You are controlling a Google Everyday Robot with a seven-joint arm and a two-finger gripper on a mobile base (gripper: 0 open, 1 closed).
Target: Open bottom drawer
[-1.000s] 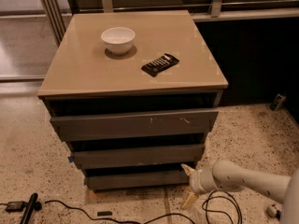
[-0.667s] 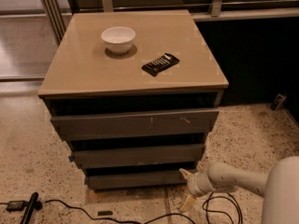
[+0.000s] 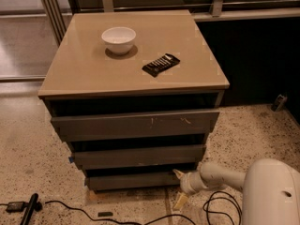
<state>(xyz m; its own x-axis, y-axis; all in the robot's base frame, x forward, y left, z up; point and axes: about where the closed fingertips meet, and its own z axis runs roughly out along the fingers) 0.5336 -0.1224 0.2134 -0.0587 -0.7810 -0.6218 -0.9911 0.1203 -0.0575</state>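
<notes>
1. Down on the speckled floor at far left lies a black stick-shaped tool, with a thin black cable trailing off to the right.
2. Moving across, there's the tan-topped drawer cabinet. A small white bowl stands on the left half of its top, and a flat black rectangular pack lies apart from it, nearer the front right.
3. Below the top come three dark grey fronts, stepped narrower as they go down: the widest grey front with pale scratches, the mid-width grey front, and lowest of all, just above the floor, the narrow plain grey bottom drawer.
4. And here's the action: the pale two-finger gripper sits at the bottom drawer's right end, jaws spread wide. The upper finger is at the front's top right corner; the lower one points at the floor. Nothing is held.
5. The white robot arm reaches in from the bottom right.
</notes>
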